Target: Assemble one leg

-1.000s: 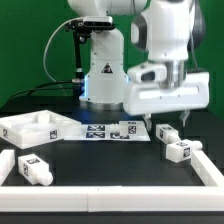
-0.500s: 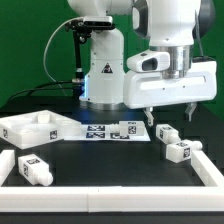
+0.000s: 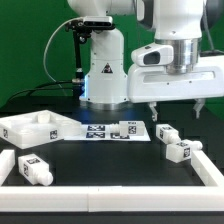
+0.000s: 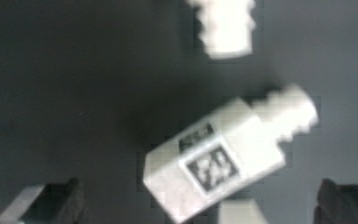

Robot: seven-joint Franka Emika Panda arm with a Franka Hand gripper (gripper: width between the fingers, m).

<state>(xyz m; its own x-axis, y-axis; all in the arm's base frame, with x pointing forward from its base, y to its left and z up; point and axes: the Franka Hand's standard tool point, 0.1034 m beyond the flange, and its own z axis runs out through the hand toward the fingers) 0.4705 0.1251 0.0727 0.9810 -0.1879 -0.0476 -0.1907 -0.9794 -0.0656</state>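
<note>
The gripper (image 3: 177,106) hangs above the table (image 3: 110,160), jaws spread wide and holding nothing. The leg (image 4: 229,150) lies on its side below, slanted across the line between the fingers (image 4: 51,202). Closing on it askew could twist or squirt it loose, and an off-centre descent might knock the second leg (image 4: 224,25) nearby.

A thin flat white marker board (image 3: 108,132) printed with black tags lies on the black worktop (image 3: 100,160) toward its far edge. Just beside it, near the exterior view's left edge, rests a large white square plastic panel (image 3: 25,130). A low white rail (image 3: 110,191) lines the near edge.
</note>
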